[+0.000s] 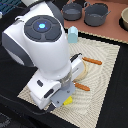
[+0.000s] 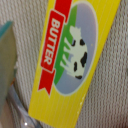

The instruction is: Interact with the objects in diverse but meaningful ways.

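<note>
You're right over the yellow butter box, which lies flat on the woven placemat, at about 6 o'clock from the tan plate; in the exterior view only a yellow corner shows under the gripper. I cannot tell whether the jaws are apart or together, since the arm hides them and the wrist view is blurred. Expect a light, stiff toy carton with a glossy, probably slippery face; pinch across its narrow width, on the long edges
</note>
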